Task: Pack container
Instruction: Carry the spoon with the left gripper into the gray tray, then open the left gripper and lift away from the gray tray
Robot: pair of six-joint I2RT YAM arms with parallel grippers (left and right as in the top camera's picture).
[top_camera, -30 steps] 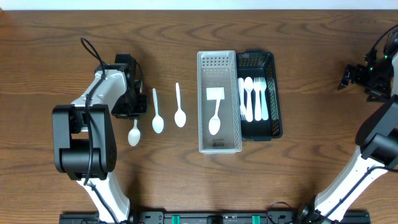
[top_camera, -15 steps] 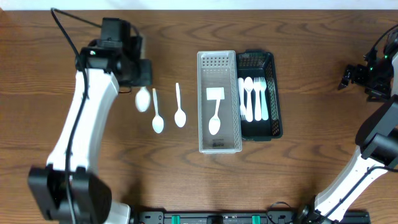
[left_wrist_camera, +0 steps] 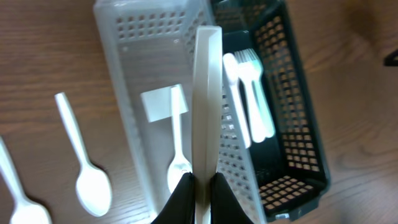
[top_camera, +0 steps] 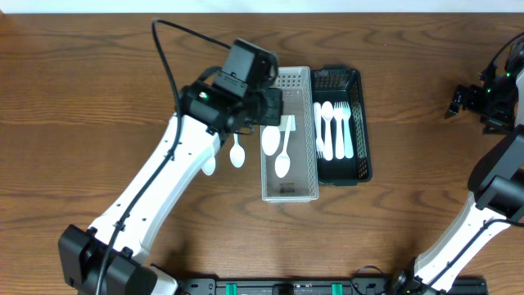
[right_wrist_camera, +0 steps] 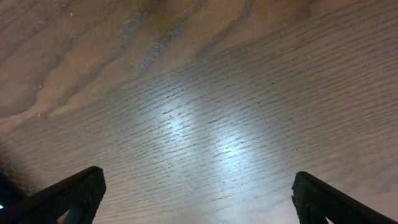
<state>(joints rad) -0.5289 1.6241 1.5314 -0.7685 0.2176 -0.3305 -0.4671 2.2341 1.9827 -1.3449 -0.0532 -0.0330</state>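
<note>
Left gripper (left_wrist_camera: 202, 194) is shut tight on a white spoon (left_wrist_camera: 206, 93), its 2 dark fingers (left_wrist_camera: 185, 200) pinching the spoon near one end. In the left wrist view the spoon is seen edge-on, running up the middle of the frame. From overhead, the spoon's bowl (top_camera: 269, 139) hangs over the left rim of a clear perforated tray (top_camera: 288, 194), which sits near the middle of the wooden table (top_camera: 98, 82). Inside the tray lies a second spoon (top_camera: 282, 160), bowl toward the robot, with a small white rectangle (top_camera: 285, 124) at its handle end. Touching the tray's right side is a black basket (top_camera: 365, 123) holding several white utensils (top_camera: 332, 131) laid side by side. Just left of the tray, 2 loose spoons rest on the table: one (top_camera: 237, 152) beside the tray, the other (top_camera: 209, 167) partly hidden under the left arm. Right gripper (right_wrist_camera: 199, 199) is at the far right edge of the table, well apart from the tray. Its fingers (right_wrist_camera: 68, 194) are spread wide with nothing between them, only bare wood grain below.
</note>
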